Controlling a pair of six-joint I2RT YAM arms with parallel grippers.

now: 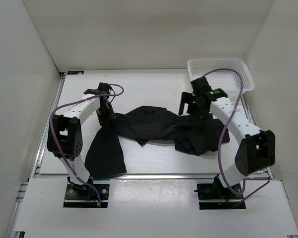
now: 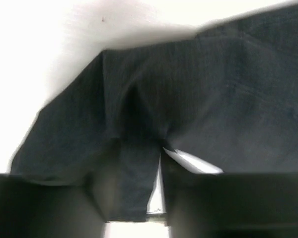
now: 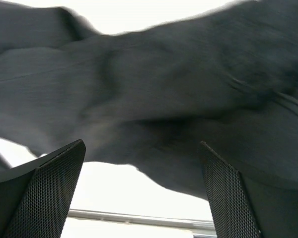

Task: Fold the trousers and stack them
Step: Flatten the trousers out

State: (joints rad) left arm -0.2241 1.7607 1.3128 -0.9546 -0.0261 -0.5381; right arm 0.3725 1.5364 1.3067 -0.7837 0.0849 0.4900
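Observation:
The black trousers (image 1: 154, 124) lie spread and crumpled across the table, one leg (image 1: 105, 151) reaching toward the near left and a bunched part (image 1: 198, 136) on the right. My left gripper (image 1: 108, 117) is down on the left part. In the left wrist view a fold of the trousers (image 2: 134, 183) fills most of the gap of my half-closed left gripper (image 2: 134, 166). A sliver of table shows beside the right finger, so I cannot tell if the fold is pinched. My right gripper (image 1: 193, 109) hovers over the right part. It (image 3: 142, 148) is open and empty, with cloth (image 3: 154, 89) beyond its tips.
A white mesh basket (image 1: 246, 79) stands at the back right corner, just behind the right arm. White walls close in the table on three sides. A metal rail (image 1: 154, 176) runs along the near edge, close to the trousers' leg.

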